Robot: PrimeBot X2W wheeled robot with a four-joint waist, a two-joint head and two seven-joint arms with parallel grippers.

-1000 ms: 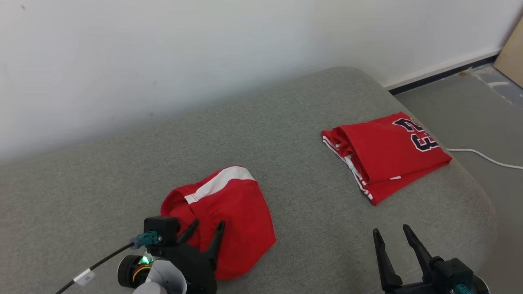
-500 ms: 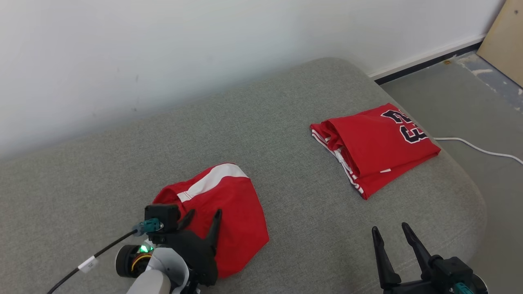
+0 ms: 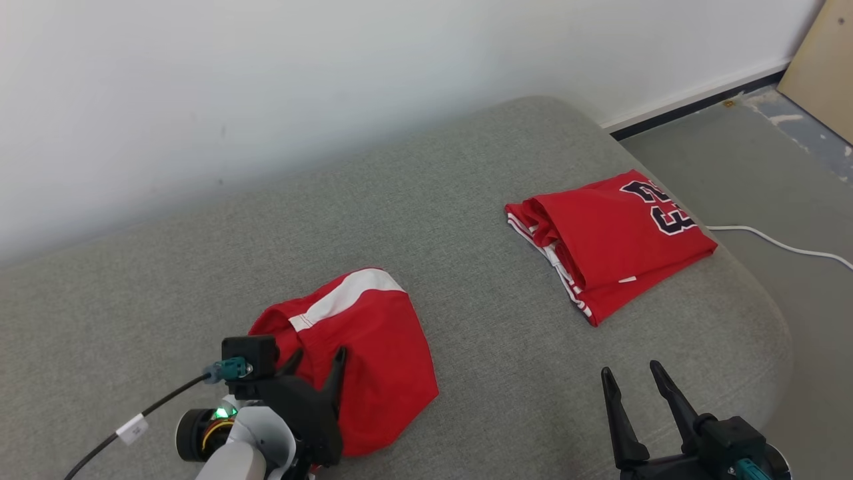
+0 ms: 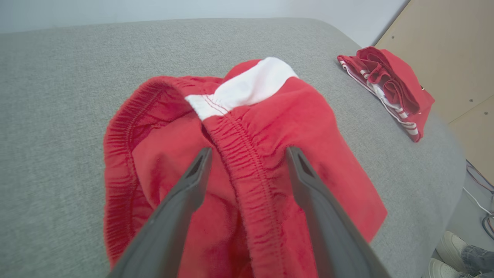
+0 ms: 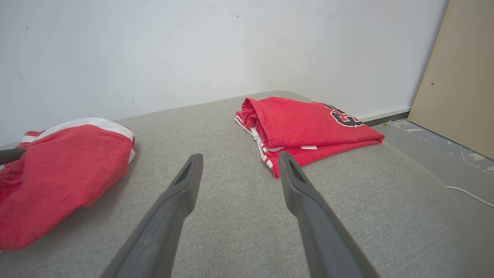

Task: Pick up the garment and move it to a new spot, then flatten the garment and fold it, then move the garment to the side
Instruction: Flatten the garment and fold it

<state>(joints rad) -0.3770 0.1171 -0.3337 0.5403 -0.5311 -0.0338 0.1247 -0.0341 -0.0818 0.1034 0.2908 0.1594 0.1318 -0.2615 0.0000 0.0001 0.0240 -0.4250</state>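
1. Left gripper [image 3: 318, 353]: jaws wide, nothing clamped. In the left wrist view its fingers [image 4: 181, 200] straddle the elastic waistband ridge of the shorts [image 4: 308, 127]. Can't tell whether they touch the cloth.
2. Right gripper [image 3: 630, 369]: jaws wide, empty. It hangs over bare couch [image 3: 466, 220] at 5 o'clock in the head view, well apart from both garments.
3. Shorts are red with a white side stripe. They lie crumpled on the couch at 7 o'clock in the head view, with the waistband gaping toward the left gripper.
4. Hidden: the left wrist covers the shorts' near-left edge in the head view. Can't make out how the legs lie under the bunch.
5. Jersey [image 3: 613, 240]: red, folded, at 2 o'clock from the shorts and well apart, near the couch's right edge. Its dark number print sits at the far end, cut by the fold and hard to read whole. The left wrist view gives its layered, white-trimmed edge, with the print hidden.
6. Cut off: the right gripper's body and the left forearm run out the bottom edge of the head view.
7. White cable [image 3: 780, 245] lies on the floor at 3 o'clock and exits the right edge.
8. Tan board [image 3: 826, 67] at 1 o'clock is clipped by the frame corner.
9. Left wrist view, 5 o'clock: a person's shoe [image 4: 449, 247], partly out of frame.
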